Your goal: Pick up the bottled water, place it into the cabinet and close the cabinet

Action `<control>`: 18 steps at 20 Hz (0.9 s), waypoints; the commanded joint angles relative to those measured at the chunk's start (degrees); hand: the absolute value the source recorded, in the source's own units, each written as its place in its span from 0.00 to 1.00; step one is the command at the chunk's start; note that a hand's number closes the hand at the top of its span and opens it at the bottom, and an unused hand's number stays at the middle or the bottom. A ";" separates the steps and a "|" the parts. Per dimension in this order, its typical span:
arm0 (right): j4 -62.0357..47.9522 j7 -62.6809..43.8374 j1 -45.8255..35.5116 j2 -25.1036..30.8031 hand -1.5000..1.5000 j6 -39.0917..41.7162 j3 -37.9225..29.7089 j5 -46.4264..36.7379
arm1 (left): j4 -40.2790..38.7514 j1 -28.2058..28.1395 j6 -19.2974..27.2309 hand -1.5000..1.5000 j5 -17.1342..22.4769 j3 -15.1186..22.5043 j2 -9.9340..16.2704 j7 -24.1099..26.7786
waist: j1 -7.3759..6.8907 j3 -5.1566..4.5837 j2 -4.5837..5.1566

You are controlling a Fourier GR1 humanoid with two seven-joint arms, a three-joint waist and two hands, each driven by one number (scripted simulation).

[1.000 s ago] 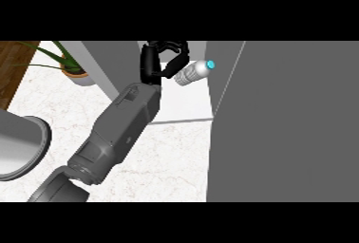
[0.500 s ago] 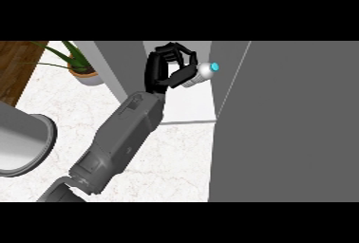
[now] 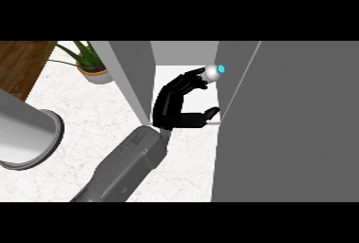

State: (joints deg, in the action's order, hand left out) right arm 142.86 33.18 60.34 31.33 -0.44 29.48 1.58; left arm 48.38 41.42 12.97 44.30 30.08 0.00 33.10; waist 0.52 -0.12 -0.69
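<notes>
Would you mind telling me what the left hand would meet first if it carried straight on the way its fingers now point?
Most likely the bottled water, lying right at the fingertips of the left hand inside the cabinet; depth is hard to judge.

- The water bottle (image 3: 213,72) shows only its pale top and blue cap; the fingers of the left hand (image 3: 175,102) hide its body.
- The grey bin (image 3: 24,135) is cut off at the left edge.
- The cabinet door (image 3: 294,123) hides the cabinet's right side.
</notes>
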 commanded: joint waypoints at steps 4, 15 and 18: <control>9.70 -2.38 4.42 1.47 0.00 -2.93 2.48 -4.83 | 17.67 -17.46 1.67 0.00 -2.33 7.42 3.80 -1.39 | -1.55 0.01 -0.33; 7.01 -3.16 0.91 11.15 1.00 1.40 4.41 -9.65 | 40.76 -43.33 -2.51 0.00 -1.03 7.71 21.42 4.22 | -3.75 -0.17 0.03; 8.80 -2.30 -2.52 16.19 1.00 3.96 2.32 -12.19 | 43.08 -46.45 -4.87 0.00 -2.06 8.02 25.58 5.38 | -3.41 -0.21 -0.18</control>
State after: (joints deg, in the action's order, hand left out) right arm 142.80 33.86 59.42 41.81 0.88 31.72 -1.20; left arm 87.79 0.23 10.77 42.85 37.71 20.88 36.49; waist -2.58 -0.23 -0.81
